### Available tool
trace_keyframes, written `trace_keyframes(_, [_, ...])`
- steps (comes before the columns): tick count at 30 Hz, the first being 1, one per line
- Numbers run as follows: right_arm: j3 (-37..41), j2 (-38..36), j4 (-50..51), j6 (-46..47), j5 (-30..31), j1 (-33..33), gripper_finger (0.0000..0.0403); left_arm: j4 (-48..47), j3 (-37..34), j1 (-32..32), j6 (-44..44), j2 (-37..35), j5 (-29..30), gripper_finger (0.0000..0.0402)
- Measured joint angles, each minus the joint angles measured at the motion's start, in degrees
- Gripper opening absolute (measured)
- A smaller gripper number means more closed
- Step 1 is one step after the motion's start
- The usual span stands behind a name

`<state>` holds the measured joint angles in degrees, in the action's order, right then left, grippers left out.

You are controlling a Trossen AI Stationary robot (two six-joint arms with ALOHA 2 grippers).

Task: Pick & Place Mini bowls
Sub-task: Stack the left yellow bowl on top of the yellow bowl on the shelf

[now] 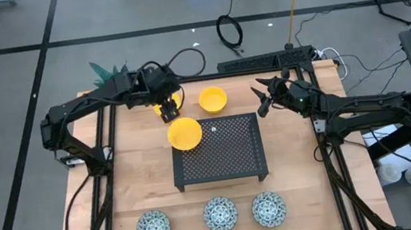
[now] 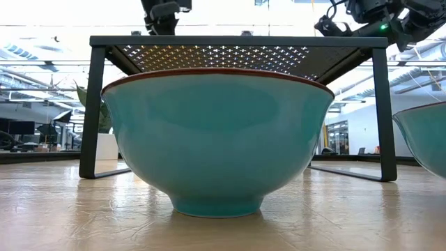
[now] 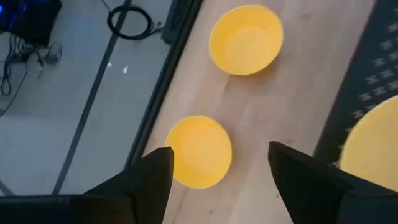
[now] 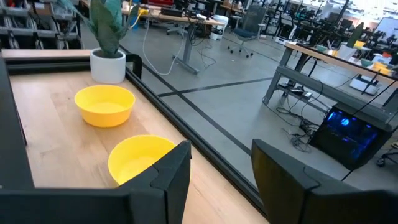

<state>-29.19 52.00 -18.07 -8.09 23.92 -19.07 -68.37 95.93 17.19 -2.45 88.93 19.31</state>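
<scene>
Three yellow mini bowls show in the high view. One stands on the table by the far edge. One sits at the far left corner of the black perforated rack, partly past its edge. The third stands on the table under my left gripper. That gripper is open, with its fingers above the bowl and to either side of it. Three patterned mini bowls stand in a row along the near edge. My right gripper hangs open beyond the rack's far right corner.
A white pot with a green plant stands at the table's far left corner. The rack stands on legs in the middle of the table. The low view is mostly filled by one patterned bowl's teal outside. Bare wood lies left and right of the rack.
</scene>
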Motion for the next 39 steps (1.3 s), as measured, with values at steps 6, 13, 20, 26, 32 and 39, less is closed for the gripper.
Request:
trace_keyframes(6, [0.0, -3.0, 3.9, 1.3, 0.0, 0.0, 0.0155, 3.7, -5.0, 5.1, -0.3, -2.9, 0.1, 0.0266])
trace_keyframes(13, [0.0, -4.5, 5.8, 3.1, -0.1, 0.0, 0.0155, 15.9, -18.8, 13.4, 3.0, -8.7, -7.1, 0.0266])
trace_keyframes(20, [0.0, -4.5, 6.3, 4.4, -0.1, 0.0, 0.0155, 22.0, -30.7, 15.1, 5.6, -9.2, -7.4, 0.0266])
trace_keyframes(26, [0.0, -4.5, 6.3, 4.4, -0.1, 0.0, 0.0155, 23.9, -36.2, 15.1, -1.6, -9.2, -9.1, 0.0266])
trace_keyframes(32, [0.0, -4.5, 6.3, 4.4, -0.1, 0.0, 0.0155, 29.9, -40.6, 15.1, -6.0, -9.2, -14.4, 0.0266])
trace_keyframes(39, [0.0, -4.5, 6.3, 4.3, -0.1, 0.0, 0.0155, 36.7, -46.4, 15.1, -11.1, -9.2, -15.3, 0.0266])
